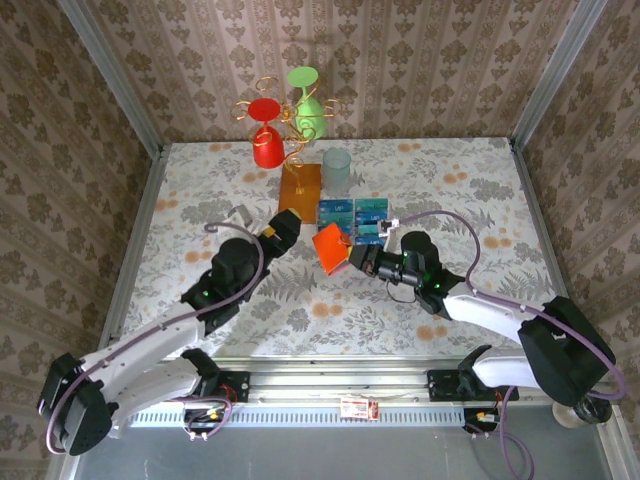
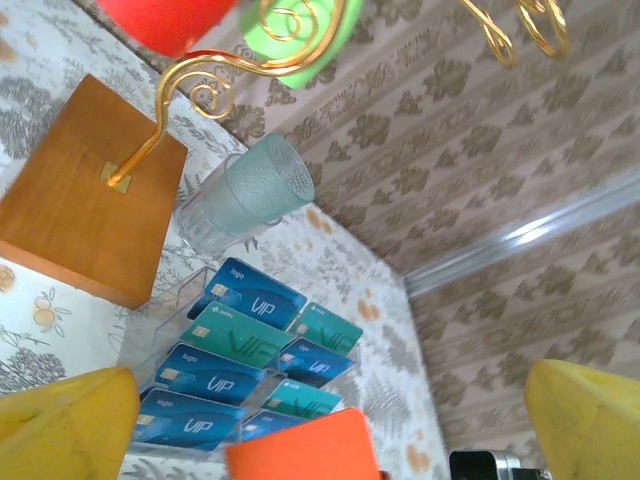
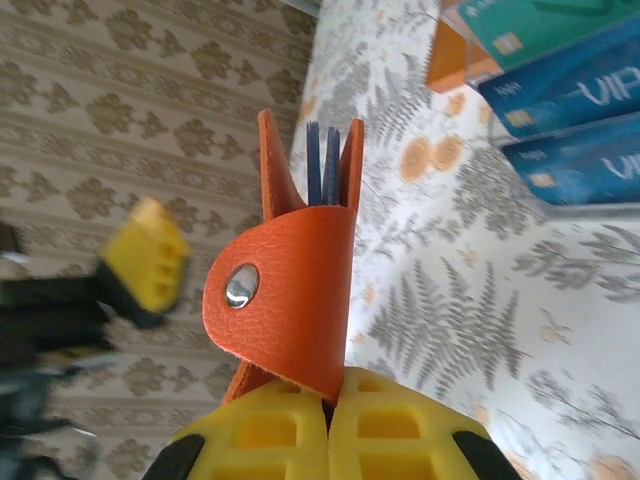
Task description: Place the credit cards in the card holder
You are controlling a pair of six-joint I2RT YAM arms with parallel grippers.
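Nearest me, the right gripper [image 3: 330, 425] is pinching the orange card holder [image 3: 300, 290] by its bottom edge and holding it off the table [image 1: 190, 190], with a couple of dark card edges seemingly poking from between its leaves. Beside it the left gripper [image 1: 285, 227] is hanging with jaws spread wide, holding nothing. Beyond, most of the credit cards [image 2: 240, 350] are lying in their clear tray [image 2: 165, 300], waiting to go in.

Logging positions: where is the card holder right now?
The card holder is mid-table in the top view, clamped in the right pincer, on the near side of the credit cards, with the open left pincer to its left.
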